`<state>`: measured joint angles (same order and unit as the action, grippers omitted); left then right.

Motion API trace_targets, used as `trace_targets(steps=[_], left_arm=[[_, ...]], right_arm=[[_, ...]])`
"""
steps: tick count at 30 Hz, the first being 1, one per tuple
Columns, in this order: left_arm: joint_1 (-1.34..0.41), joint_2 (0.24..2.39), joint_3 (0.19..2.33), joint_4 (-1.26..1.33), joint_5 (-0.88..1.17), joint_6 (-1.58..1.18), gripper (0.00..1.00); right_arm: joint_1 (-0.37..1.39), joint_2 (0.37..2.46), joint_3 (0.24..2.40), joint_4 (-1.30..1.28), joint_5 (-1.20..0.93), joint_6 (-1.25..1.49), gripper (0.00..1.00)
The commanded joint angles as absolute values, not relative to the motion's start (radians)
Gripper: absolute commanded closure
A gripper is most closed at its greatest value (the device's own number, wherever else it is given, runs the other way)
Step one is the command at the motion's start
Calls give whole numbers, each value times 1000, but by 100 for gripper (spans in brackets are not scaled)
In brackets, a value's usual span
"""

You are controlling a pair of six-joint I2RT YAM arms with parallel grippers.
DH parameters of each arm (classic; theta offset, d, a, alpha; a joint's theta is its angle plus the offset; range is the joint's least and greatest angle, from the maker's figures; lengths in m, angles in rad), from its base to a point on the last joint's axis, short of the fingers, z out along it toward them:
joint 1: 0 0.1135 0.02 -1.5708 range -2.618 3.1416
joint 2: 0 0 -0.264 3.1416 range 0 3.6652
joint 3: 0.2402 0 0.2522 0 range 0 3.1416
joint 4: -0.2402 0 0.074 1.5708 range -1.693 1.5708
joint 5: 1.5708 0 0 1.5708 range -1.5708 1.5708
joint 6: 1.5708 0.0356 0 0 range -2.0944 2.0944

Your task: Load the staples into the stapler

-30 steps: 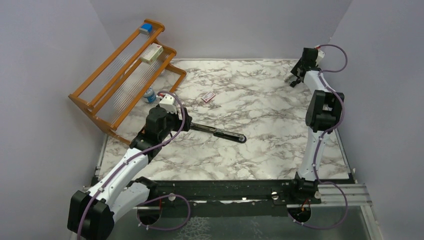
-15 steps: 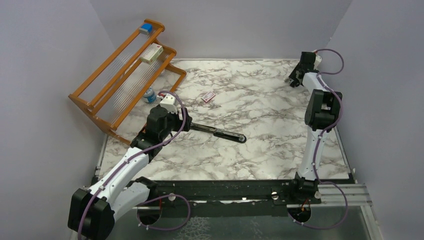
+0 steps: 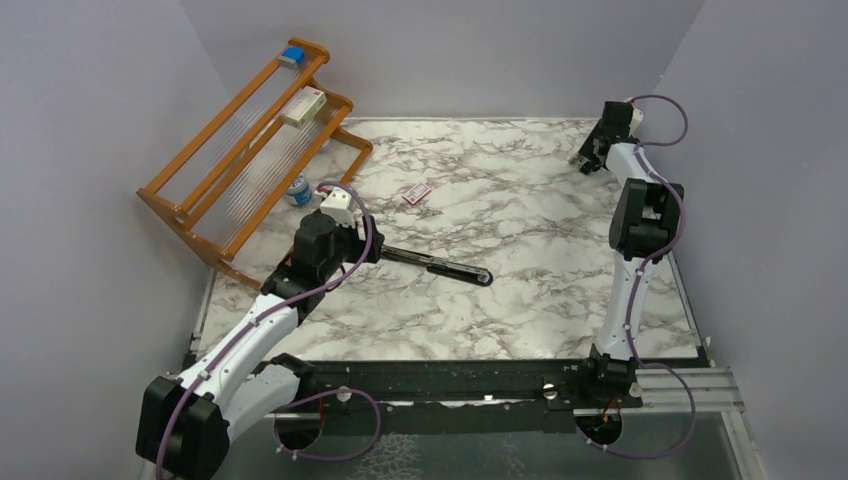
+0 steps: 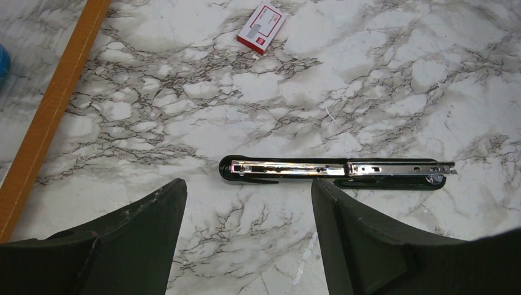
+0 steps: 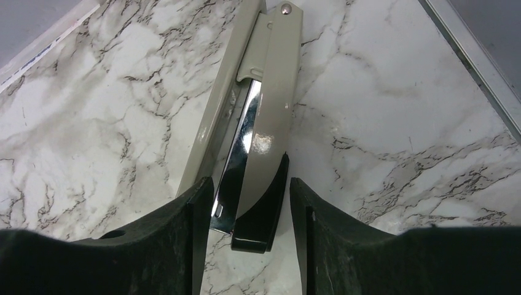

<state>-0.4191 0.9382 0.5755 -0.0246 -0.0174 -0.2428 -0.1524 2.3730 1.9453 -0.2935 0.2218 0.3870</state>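
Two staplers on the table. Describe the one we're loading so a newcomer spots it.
On the marble table, look near the middle, just ahead of the open left gripper. The stapler lies flat there, opened out. It is slim and black with a shiny silver rail, unlike the pale grey stapler-like tool in the far right corner at the right gripper.

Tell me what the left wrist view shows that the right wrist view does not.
Left wrist only: the black stapler lying opened out flat, silver rail up; the red-and-white staple packet beyond it; an orange rack rail; the left gripper, open and empty. Right wrist only: a light grey stapler-like tool, its near end inside the right gripper, contact unclear; the table's metal edge. Both: marbled tabletop, seen past that arm's own jaws.
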Motion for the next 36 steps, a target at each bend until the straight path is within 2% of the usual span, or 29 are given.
trace_targets(steps=[1,3,4,12,14,19,23,36], left_arm=[[-418,939,580,-13,-32,-232,23],[-417,936,578,-13,-30,-233,23],[-418,935,577,-13,-28,-234,23],[-419,947,581,-12,-25,-233,23],[-418,944,580,-12,-27,-232,23],[-417,946,580,-12,-26,-233,23],[-418,947,580,-11,-25,-232,23],[-418,944,580,-8,-22,-232,23]], right_arm=[[-160,2372,1931,-281,196,346,45],[-157,2365,1911,-252,182,324,36],[-154,2358,1897,-234,184,314,35],[-118,2360,1880,-204,244,229,35],[-118,2364,1889,-210,237,225,35],[-112,2370,1898,-212,216,210,47],[-103,2371,1899,-206,205,195,51],[16,2325,1820,-184,88,59,53]])
